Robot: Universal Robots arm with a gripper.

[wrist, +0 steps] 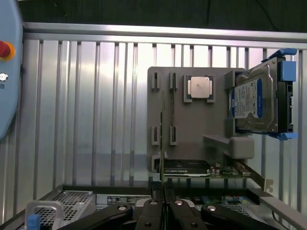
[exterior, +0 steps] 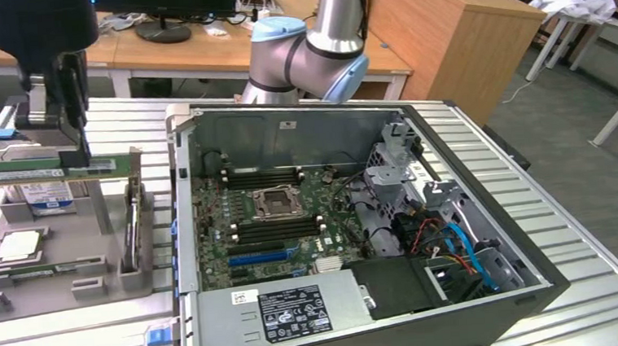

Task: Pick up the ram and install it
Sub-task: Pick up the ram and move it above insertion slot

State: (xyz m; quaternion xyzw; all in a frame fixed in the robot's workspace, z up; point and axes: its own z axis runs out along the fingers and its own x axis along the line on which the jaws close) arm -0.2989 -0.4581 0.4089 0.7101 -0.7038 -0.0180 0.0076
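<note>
The ram is a long thin green stick, held level above the grey holder at the exterior view's left. My gripper is shut on it, near the stick's end that faces the case. In the wrist view the ram shows edge-on as a thin line rising from between my closed fingers, with my gripper over the grey holder. The open computer case lies at the exterior view's right of the holder. Its black motherboard slots flank the processor socket.
The holder carries a silver blue-labelled hard drive, a small square silver chip and an upright card. A power supply and cables fill the case's near side. The arm's base stands behind the case.
</note>
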